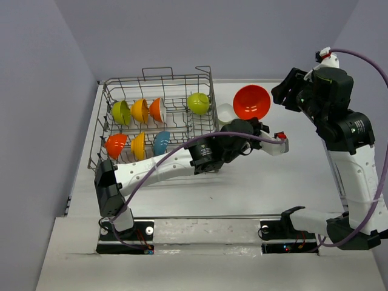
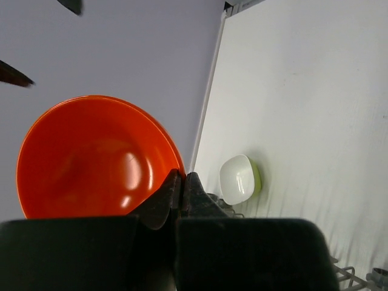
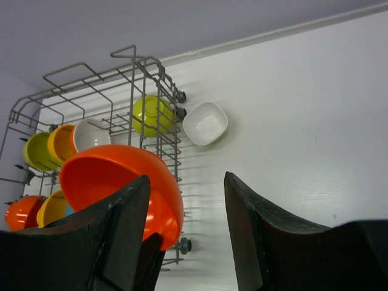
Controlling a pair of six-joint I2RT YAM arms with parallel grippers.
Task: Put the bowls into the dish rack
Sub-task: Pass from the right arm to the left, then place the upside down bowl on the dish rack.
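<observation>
My left gripper [image 1: 257, 125] is shut on the rim of a red-orange bowl [image 1: 251, 102] and holds it tilted in the air, right of the dish rack [image 1: 209, 79]. In the left wrist view the fingertips [image 2: 176, 182] pinch that bowl's [image 2: 91, 157] edge. My right gripper [image 1: 285, 91] is open and empty, just right of the held bowl [image 3: 121, 176]. A white bowl [image 1: 225, 113] lies on the table beside the rack's right side. Several bowls stand in the rack, among them lime green [image 1: 198, 103], teal [image 1: 161, 143] and red-orange [image 1: 116, 145].
The grey wire rack [image 3: 145, 79] stands at the back left against the left wall, its loop handle at the far side. The left arm stretches across the table in front of the rack. The white bowl also shows in both wrist views [image 2: 237, 179] [image 3: 205, 123].
</observation>
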